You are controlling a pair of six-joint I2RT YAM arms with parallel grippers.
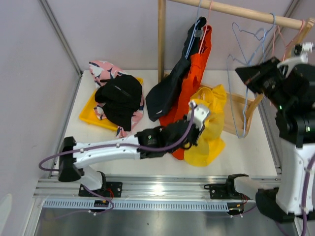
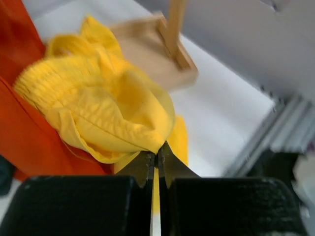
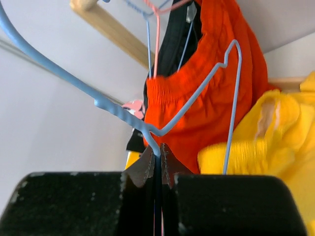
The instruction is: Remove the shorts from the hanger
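Observation:
My left gripper (image 1: 203,119) (image 2: 157,152) is shut on a fold of the yellow shorts (image 1: 209,135) (image 2: 98,103), which hang from it above the middle of the table. My right gripper (image 1: 238,71) (image 3: 158,150) is shut on the twisted neck of a blue wire hanger (image 1: 231,93) (image 3: 197,98) just right of the yellow cloth. The orange-red shorts (image 1: 196,73) (image 3: 206,98) and a dark pair (image 1: 170,88) hang from hangers on the wooden rod (image 1: 236,11). A pink printed pair (image 1: 106,71) and a black pair (image 1: 120,98) lie at the left.
A yellow tray (image 1: 88,112) holds the pink and black pairs. The rack's wooden post (image 1: 161,39) and base (image 1: 238,115) (image 2: 147,49) stand behind the yellow shorts. Several bare wire hangers (image 1: 266,34) hang at the rod's right end. Grey walls close in the table.

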